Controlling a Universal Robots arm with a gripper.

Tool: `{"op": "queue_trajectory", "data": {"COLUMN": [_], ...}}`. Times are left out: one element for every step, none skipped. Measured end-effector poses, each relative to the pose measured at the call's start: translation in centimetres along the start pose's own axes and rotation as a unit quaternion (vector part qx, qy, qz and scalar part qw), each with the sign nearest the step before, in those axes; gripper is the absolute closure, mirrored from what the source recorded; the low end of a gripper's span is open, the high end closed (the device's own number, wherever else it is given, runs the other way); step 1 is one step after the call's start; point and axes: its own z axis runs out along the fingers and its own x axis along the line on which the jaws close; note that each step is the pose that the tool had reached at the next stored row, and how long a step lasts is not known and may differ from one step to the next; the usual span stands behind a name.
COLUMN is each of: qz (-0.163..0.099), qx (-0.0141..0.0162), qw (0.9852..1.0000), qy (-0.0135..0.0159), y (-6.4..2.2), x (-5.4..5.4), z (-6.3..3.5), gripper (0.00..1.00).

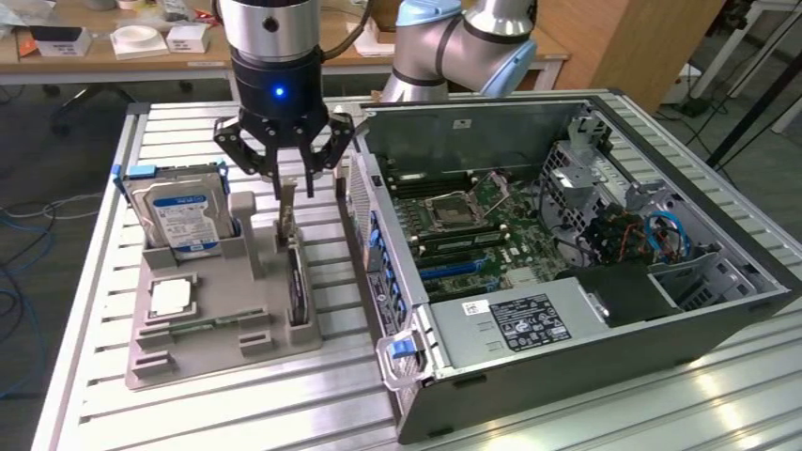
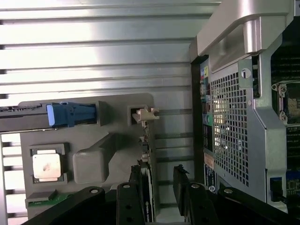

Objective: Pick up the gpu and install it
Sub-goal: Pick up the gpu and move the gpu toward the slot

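Left of centre in the exterior view, the pincer (image 1: 297,183) hangs with fingers (image 2: 136,183) apart, clamped on nothing, over the gpu (image 1: 299,287). The card stands on edge in a grey holder tray (image 1: 201,362) on the tabletop (image 1: 251,404), beside the open computer case (image 1: 701,329); seen from the wrist, its top edge runs between the fingers.

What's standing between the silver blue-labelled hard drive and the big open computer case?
A thin dark circuit card with a silvery bracket, standing on edge in the grey holder tray; the exterior view shows it.
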Motion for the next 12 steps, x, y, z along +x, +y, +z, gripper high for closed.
{"op": "queue_trajectory", "data": {"qz": [0.0, 0.0, 0.0, 0.0, 0.0, 0.0, 0.0, 0.0, 0.0, 0.0, 0.0, 0.0], "qx": [0.0001, 0.0001, 0.0001, 0.0002, 0.0001, 0.0002, 0.0002, 0.0003, 0.0003, 0.0004, 0.0003, 0.0004], "qw": [1.0, 1.0, 1.0, 1.0, 1.0, 1.0, 1.0, 1.0, 1.0, 1.0, 1.0, 1.0], "qy": [-0.0001, -0.0001, -0.0001, -0.0001, -0.0001, -0.0002, -0.0001, -0.0001, -0.0001, -0.0001, -0.0001, -0.0001], "y": [-0.08, -0.17, -0.27, -0.36, -0.43, -0.48, -0.51, -0.53, -0.55, -0.57, -0.58, -0.59], "x": [0.0, 0.0, 0.0, 0.0, 0.0, 0.01, 0.03, 0.05, 0.07, 0.09, 0.1, 0.11], "z": [0.05, 0.09, 0.14, 0.19, 0.25, 0.31, 0.36, 0.42, 0.48, 0.55, 0.61, 0.68], "gripper": [0.58, 0.58, 0.58, 0.58, 0.58, 0.58, 0.58, 0.58, 0.58, 0.58, 0.58, 0.58]}}
